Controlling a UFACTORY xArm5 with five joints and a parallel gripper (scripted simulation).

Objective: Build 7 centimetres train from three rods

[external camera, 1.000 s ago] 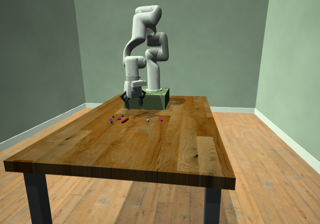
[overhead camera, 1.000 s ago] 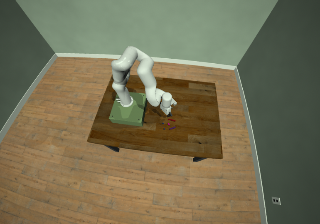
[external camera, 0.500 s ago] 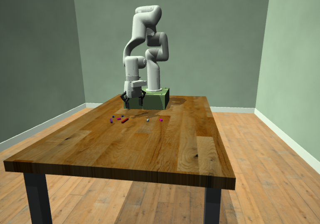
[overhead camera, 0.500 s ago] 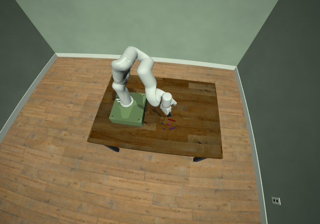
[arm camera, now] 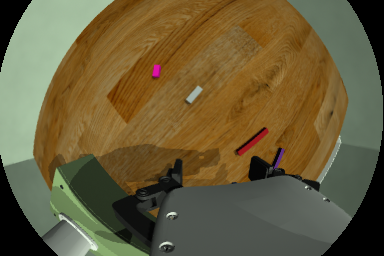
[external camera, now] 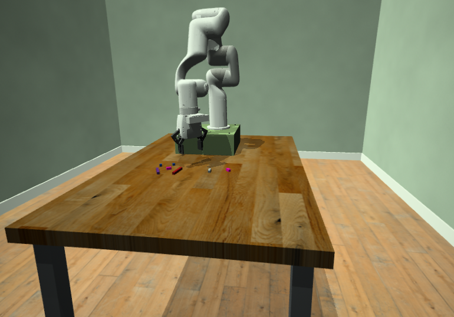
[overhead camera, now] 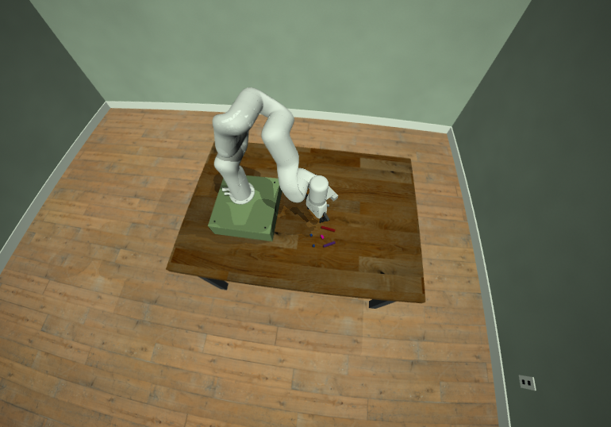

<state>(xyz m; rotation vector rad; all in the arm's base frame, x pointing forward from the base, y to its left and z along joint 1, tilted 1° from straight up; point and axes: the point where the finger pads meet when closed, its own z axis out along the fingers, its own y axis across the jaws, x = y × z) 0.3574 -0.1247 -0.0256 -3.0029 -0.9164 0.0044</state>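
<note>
My gripper (overhead camera: 324,219) (external camera: 191,151) (arm camera: 217,169) is open and empty, above the table. A red rod (overhead camera: 327,228) (external camera: 177,170) (arm camera: 252,141) lies flat. A purple rod (overhead camera: 328,244) (external camera: 157,171) (arm camera: 279,158) is partly behind a finger in the wrist view. Between them lies a magenta rod (overhead camera: 322,236) (external camera: 168,168). One blue rod (overhead camera: 310,235) (external camera: 173,164) and another blue rod (overhead camera: 313,245) (external camera: 160,165) lie nearer the base. A grey rod (external camera: 209,170) (arm camera: 194,94) and a second magenta rod (external camera: 227,169) (arm camera: 156,71) lie apart, hidden in the top view. No rods touch.
The green base block (overhead camera: 245,215) (external camera: 216,143) (arm camera: 90,183) carries the arm on the wooden table (overhead camera: 394,225) (external camera: 175,211) (arm camera: 200,28). The arm's shadow falls on the table between the block and the rods.
</note>
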